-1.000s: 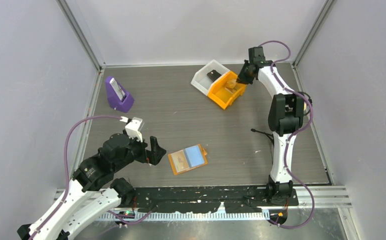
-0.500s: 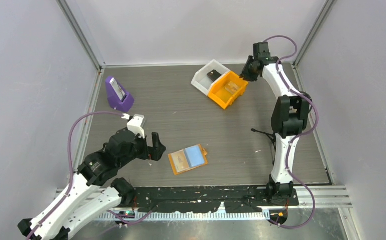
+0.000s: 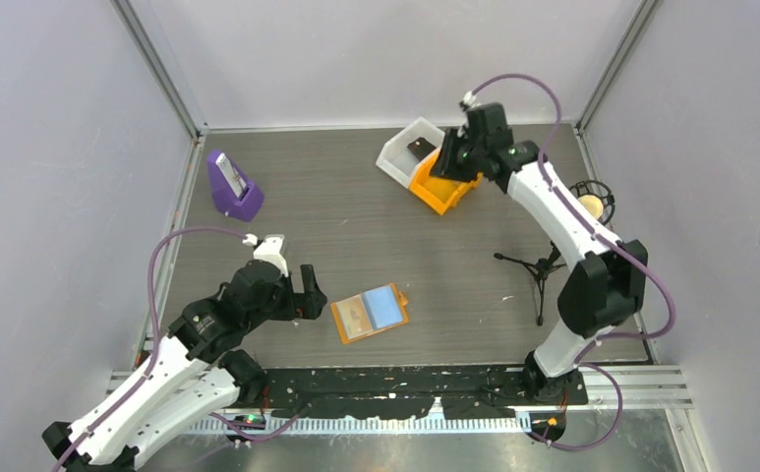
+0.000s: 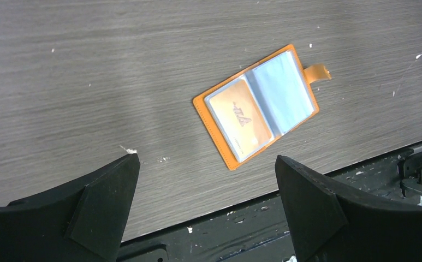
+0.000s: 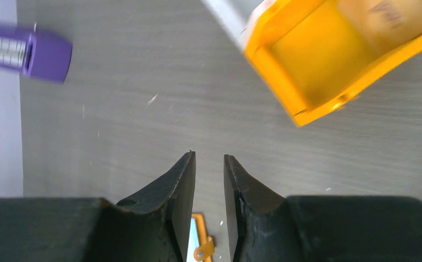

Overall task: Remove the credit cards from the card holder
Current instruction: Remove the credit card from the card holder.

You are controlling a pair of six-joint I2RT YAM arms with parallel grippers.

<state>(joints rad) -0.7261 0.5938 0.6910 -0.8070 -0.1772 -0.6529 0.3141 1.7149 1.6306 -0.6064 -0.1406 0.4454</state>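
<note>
I'm lining up the wide-open left gripper (image 4: 206, 159) on the open card holder (image 4: 255, 106); next I'm needing a pinch on its card (image 4: 240, 116) (right gripper (image 5: 209, 161) barely parted, empty).

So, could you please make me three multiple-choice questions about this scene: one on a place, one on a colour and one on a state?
1. Where on the table does the card holder lie?
A) far left corner
B) near the front edge, beside the left gripper
C) far right corner

2. What colour is the bin next to the orange bin?
A) white
B) green
C) black

3. In what state is the left gripper?
A) shut on a card
B) shut on the card holder
C) wide open, empty

Answers:
1 B: the top view shows it lying close to that gripper.
2 A: the white bin stands right beside the orange one.
3 C: the left wrist view shows both fingers far apart with nothing between them.
</note>
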